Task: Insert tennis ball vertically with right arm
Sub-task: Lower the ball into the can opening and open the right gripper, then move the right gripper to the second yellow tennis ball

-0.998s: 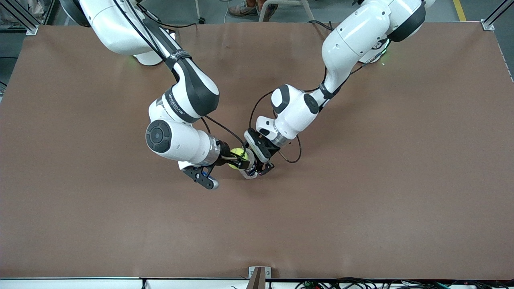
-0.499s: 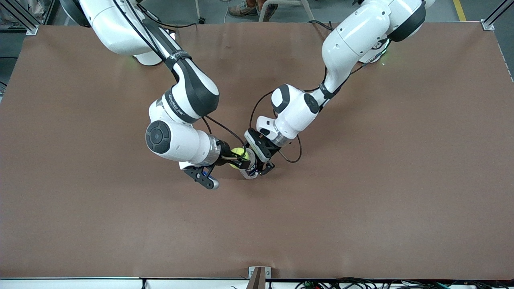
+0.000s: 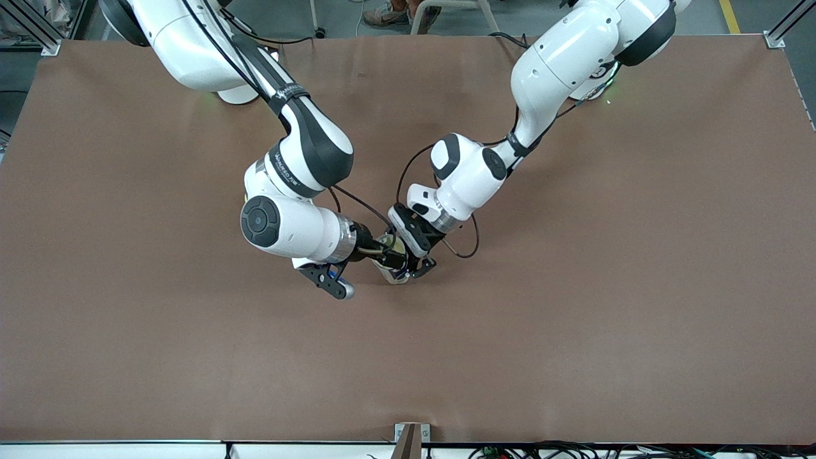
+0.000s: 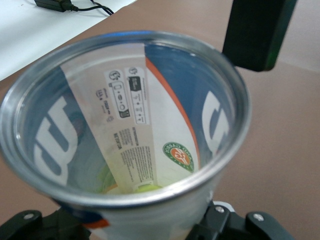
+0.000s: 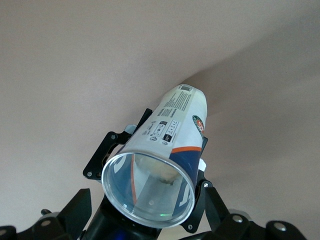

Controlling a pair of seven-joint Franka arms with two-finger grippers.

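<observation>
A clear tennis-ball can [image 3: 390,275] with a blue, white and orange label is held near the table's middle, with my left gripper [image 3: 403,261] shut on its wall. Its silver-rimmed mouth [image 4: 125,115] faces my right gripper [image 3: 384,250]. The tennis ball [image 4: 146,188] lies deep inside the can, showing only as a yellow-green patch at the bottom. From the right wrist it is a pale shape [image 5: 159,171] behind the rim. My right gripper [image 5: 145,194] stands open just over the mouth with nothing between its fingers. One of those fingers [image 4: 255,30] shows beside the rim.
The brown table [image 3: 574,319] is bare around the two grippers. A white strip with a black cable [image 4: 65,5] runs along the table's edge. A chair's legs and a person's shoes [image 3: 389,13] stand on the floor past the arms' bases.
The yellow-green ball that sat in my right gripper at the can's mouth has dropped inside. The right gripper has opened and its arm has shifted slightly toward the can.
</observation>
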